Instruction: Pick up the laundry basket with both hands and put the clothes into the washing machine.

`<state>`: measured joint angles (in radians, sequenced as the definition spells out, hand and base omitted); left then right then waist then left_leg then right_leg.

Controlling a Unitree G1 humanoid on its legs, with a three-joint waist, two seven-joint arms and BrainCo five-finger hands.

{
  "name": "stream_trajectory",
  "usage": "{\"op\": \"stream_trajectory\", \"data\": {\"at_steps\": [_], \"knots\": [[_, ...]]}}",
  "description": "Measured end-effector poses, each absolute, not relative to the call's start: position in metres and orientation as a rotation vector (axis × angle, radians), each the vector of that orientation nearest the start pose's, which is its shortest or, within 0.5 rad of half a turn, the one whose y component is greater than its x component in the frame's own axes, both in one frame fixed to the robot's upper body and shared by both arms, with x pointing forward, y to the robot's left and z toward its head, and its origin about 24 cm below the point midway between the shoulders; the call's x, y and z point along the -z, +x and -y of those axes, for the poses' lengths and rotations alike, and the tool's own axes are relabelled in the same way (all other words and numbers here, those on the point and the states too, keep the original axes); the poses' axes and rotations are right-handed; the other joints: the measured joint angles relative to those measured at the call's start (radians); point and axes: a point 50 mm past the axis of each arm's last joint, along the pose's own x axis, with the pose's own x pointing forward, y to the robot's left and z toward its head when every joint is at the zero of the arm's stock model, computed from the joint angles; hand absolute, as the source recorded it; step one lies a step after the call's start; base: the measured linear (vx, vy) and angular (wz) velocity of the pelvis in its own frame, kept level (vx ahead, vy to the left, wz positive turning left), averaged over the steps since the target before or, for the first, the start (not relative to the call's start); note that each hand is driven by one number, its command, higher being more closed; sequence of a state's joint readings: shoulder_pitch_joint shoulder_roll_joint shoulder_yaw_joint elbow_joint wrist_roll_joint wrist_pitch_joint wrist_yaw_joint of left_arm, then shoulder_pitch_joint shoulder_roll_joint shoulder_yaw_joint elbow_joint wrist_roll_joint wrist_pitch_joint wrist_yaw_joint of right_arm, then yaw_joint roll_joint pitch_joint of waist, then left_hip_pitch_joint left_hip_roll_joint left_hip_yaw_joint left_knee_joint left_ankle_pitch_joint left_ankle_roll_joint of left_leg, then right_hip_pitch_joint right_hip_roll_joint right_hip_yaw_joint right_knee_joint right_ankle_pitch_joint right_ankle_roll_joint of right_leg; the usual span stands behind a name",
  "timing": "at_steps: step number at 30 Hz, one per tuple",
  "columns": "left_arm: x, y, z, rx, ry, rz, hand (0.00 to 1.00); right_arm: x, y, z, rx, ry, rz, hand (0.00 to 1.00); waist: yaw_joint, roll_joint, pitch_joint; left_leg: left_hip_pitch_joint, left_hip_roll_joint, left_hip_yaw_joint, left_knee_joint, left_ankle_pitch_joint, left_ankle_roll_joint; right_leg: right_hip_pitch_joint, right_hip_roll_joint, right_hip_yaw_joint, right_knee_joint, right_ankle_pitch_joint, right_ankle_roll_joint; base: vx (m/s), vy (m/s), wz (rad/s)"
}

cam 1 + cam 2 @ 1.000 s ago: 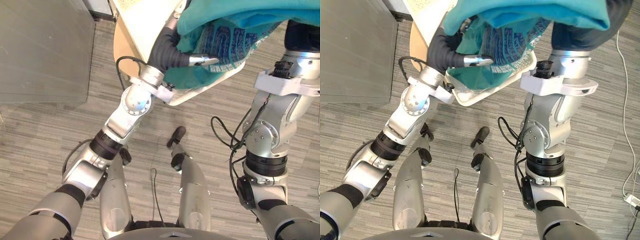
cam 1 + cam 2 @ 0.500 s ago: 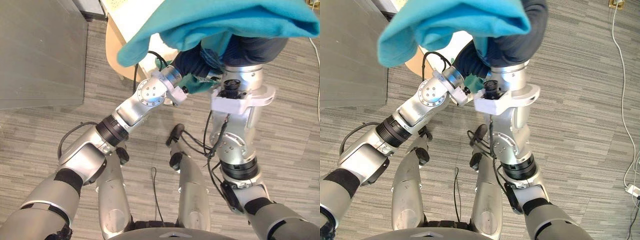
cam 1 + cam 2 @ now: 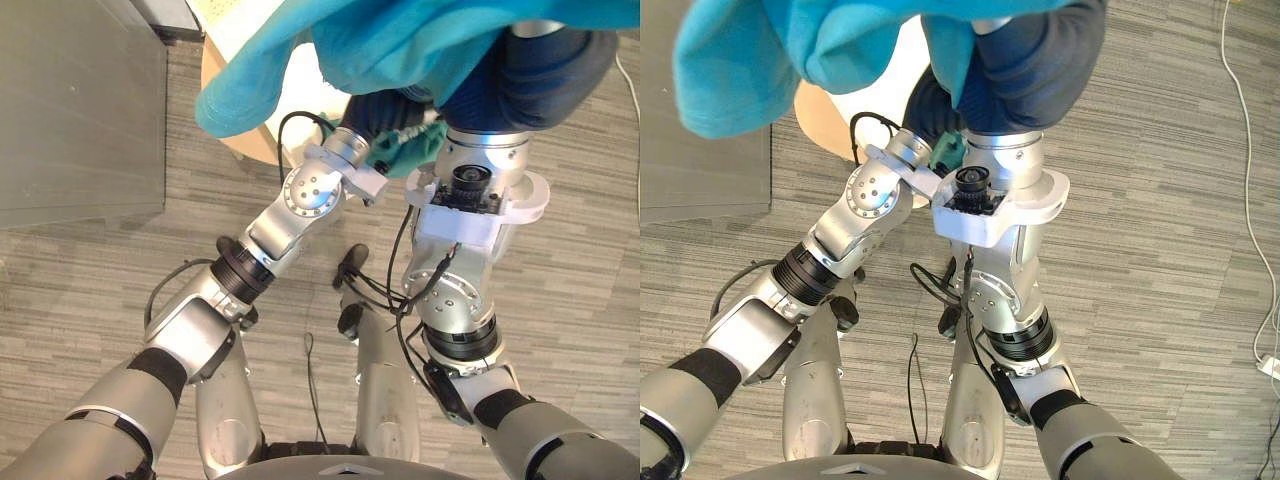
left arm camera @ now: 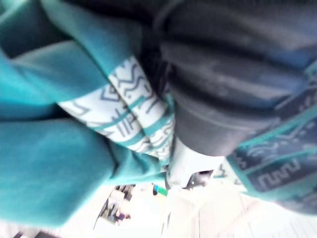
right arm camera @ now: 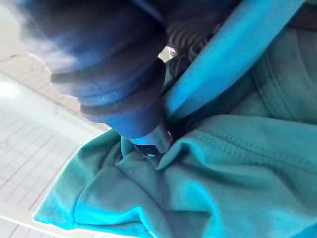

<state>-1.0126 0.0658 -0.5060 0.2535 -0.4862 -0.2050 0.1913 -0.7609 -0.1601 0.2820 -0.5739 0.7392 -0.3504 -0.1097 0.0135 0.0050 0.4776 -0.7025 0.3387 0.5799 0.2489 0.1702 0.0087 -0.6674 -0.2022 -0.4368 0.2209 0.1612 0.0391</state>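
A teal garment (image 3: 400, 40) hangs high in the head views, draped over my right hand (image 3: 545, 75), whose dark cover sticks out from under the cloth. My left hand (image 3: 380, 110) reaches up beneath the same cloth, right beside the right wrist. The left wrist view shows teal cloth with a white patterned band (image 4: 133, 114) pressed against a dark ribbed cover (image 4: 233, 99). Folds of the garment (image 5: 223, 173) show against the white ceiling in the right wrist view. Part of the white basket (image 3: 250, 30) shows behind the cloth.
A tan round surface (image 3: 235, 145) sits under the basket's edge. A grey flat panel (image 3: 80, 100) takes up the left side. Striped grey floor lies all around, with a white cable (image 3: 1250, 200) on it at the right.
The garment has risen out of the basket on my right hand and come toward the middle. My left hand has swung right, in under the cloth beside the right wrist.
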Motion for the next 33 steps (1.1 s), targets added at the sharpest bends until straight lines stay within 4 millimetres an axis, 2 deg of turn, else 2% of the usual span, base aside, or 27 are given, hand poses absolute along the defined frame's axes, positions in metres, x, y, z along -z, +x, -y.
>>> {"op": "stream_trajectory", "data": {"at_steps": [4,7,9,12,16,19,20,21,22,23,24,25,27,28,30,33], "knots": [[-0.273,0.323,-0.001,0.48,-0.289,0.686,1.0,-0.323,0.197,0.089,-0.699,0.724,1.268,0.0,-0.003,-0.002,0.001,0.015,-0.001,0.01,-0.007,0.004,0.003,0.005,0.002,0.008,-0.003,0.003,-0.001,-0.03,-0.08,-0.06],[-0.267,0.329,-0.016,0.393,-0.332,0.661,1.0,-0.307,0.204,0.095,-0.589,0.68,1.226,0.0,-0.012,-0.006,0.002,0.051,0.0,0.012,-0.007,0.003,0.002,0.039,0.003,0.011,-0.004,0.002,0.001,-0.02,-0.076,-0.04],[-0.26,0.331,-0.023,0.358,-0.352,0.642,1.0,-0.297,0.208,0.1,-0.526,0.669,1.186,0.0,-0.016,-0.02,-0.004,0.081,0.001,0.017,-0.006,-0.006,-0.007,0.065,0.005,0.016,-0.004,-0.004,0.008,-0.02,-0.062,-0.07],[-0.247,0.328,-0.032,0.329,-0.386,0.62,1.0,-0.273,0.214,0.111,-0.413,0.626,1.096,0.0,-0.027,-0.057,-0.028,0.13,0.003,0.021,-0.002,-0.026,-0.017,0.113,0.007,0.021,-0.008,-0.022,0.019,0.0,-0.061,-0.05],[-0.232,0.326,-0.044,0.289,-0.418,0.588,1.0,-0.244,0.219,0.123,-0.281,0.582,0.979,0.0,-0.031,-0.069,-0.047,0.187,0.004,0.022,0.014,-0.048,-0.023,0.172,0.006,0.022,-0.008,-0.034,0.021,0.04,-0.027,-0.01],[-0.21,0.326,-0.06,0.229,-0.438,0.539,1.0,-0.21,0.222,0.139,-0.119,0.448,0.837,0.0,-0.04,-0.068,-0.095,0.238,-0.005,0.022,0.021,-0.07,-0.031,0.221,-0.002,0.022,-0.003,-0.051,0.029,0.07,-0.012,0.01],[-0.201,0.326,-0.068,0.202,-0.435,0.517,1.0,-0.19,0.225,0.148,-0.04,0.38,0.749,0.0,-0.047,-0.068,-0.134,0.25,-0.011,0.022,0.019,-0.076,-0.032,0.232,-0.004,0.024,-0.004,-0.056,0.031,0.13,-0.01,-0.01],[-0.196,0.327,-0.075,0.179,-0.432,0.507,1.0,-0.173,0.227,0.157,0.032,0.319,0.671,0.0,-0.051,-0.068,-0.146,0.286,-0.018,0.023,0.011,-0.08,-0.035,0.265,-0.006,0.028,-0.008,-0.064,0.034,0.14,-0.009,-0.01],[-0.194,0.328,-0.079,0.166,-0.43,0.503,1.0,-0.163,0.229,0.162,0.071,0.294,0.628,0.0,-0.055,-0.068,-0.158,0.3,-0.024,0.023,0.006,-0.082,-0.038,0.277,-0.007,0.029,-0.01,-0.067,0.036,0.15,-0.004,-0.02],[-0.192,0.329,-0.089,0.136,-0.419,0.502,1.0,-0.14,0.23,0.173,0.147,0.232,0.521,0.0,-0.064,-0.067,-0.185,0.33,-0.035,0.024,-0.011,-0.083,-0.04,0.301,-0.01,0.035,-0.014,-0.075,0.038,0.12,-0.011,0.01],[-0.191,0.331,-0.1,0.102,-0.41,0.507,1.0,-0.116,0.229,0.184,0.215,0.15,0.408,0.0,-0.078,-0.064,-0.211,0.356,-0.043,0.024,-0.026,-0.082,-0.043,0.324,-0.011,0.038,-0.022,-0.078,0.042,0.12,-0.014,0.0],[-0.192,0.331,-0.105,0.089,-0.405,0.512,1.0,-0.106,0.228,0.19,0.246,0.114,0.359,0.0,-0.082,-0.062,-0.222,0.367,-0.046,0.024,-0.028,-0.085,-0.046,0.335,-0.012,0.038,-0.026,-0.079,0.044,0.13,-0.02,-0.02],[-0.195,0.333,-0.127,0.024,-0.398,0.54,1.0,-0.064,0.217,0.21,0.367,-0.045,0.139,0.0,-0.092,-0.046,-0.25,0.412,-0.047,0.022,-0.024,-0.094,-0.048,0.385,-0.011,0.038,-0.034,-0.082,0.046,0.13,-0.019,-0.04],[-0.195,0.332,-0.133,0.004,-0.402,0.546,1.0,-0.053,0.214,0.214,0.385,-0.076,0.083,0.0,-0.096,-0.042,-0.254,0.427,-0.047,0.022,-0.023,-0.095,-0.047,0.4,-0.01,0.038,-0.036,-0.085,0.048,0.12,-0.02,-0.04],[-0.197,0.321,-0.153,-0.042,-0.412,0.593,1.0,-0.017,0.201,0.222,0.404,-0.181,-0.113,0.0,-0.102,-0.025,-0.264,0.479,-0.046,0.017,-0.021,-0.106,-0.052,0.46,-0.004,0.037,-0.051,-0.091,0.051,0.1,-0.023,-0.06],[-0.197,0.307,-0.173,-0.081,-0.4,0.636,1.0,0.009,0.193,0.225,0.393,-0.213,-0.251,0.0,-0.098,0.0,-0.283,0.518,-0.045,0.011,-0.023,-0.115,-0.059,0.508,0.004,0.035,-0.075,-0.094,0.053,0.07,-0.025,-0.02]]}}
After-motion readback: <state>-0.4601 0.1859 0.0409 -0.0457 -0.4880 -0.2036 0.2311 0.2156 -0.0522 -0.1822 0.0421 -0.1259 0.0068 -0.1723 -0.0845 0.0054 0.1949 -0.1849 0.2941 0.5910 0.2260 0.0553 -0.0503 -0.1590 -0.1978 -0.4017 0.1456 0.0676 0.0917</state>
